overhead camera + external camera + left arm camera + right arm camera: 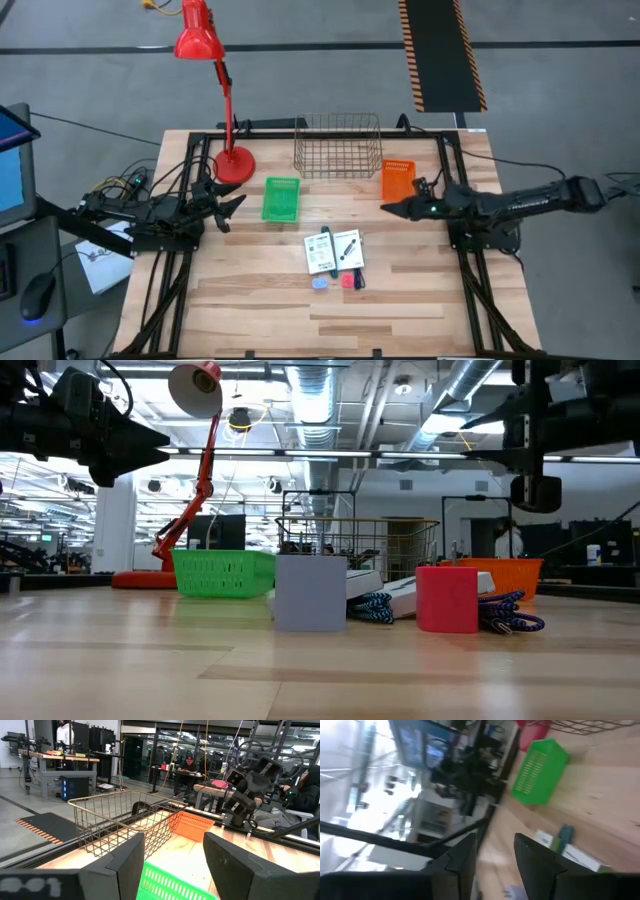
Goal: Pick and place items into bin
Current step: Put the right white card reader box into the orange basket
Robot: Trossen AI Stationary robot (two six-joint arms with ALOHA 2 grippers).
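Two light, stiff card packs (333, 250), best pinched across their edges, are awaited by the spread, empty left gripper (232, 204) and right gripper (390, 208).

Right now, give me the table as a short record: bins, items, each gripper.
bins: green bin, wire basket and orange bin, side by side along the far part of the table
items: two card packs mid-table, none in a bin; two dark cord bundles beside them; light blue piece and pink-red piece just in front
lamp: red lamp, base at the far left
left gripper: open, empty, beside the green bin
right gripper: open, empty, in front of the orange bin
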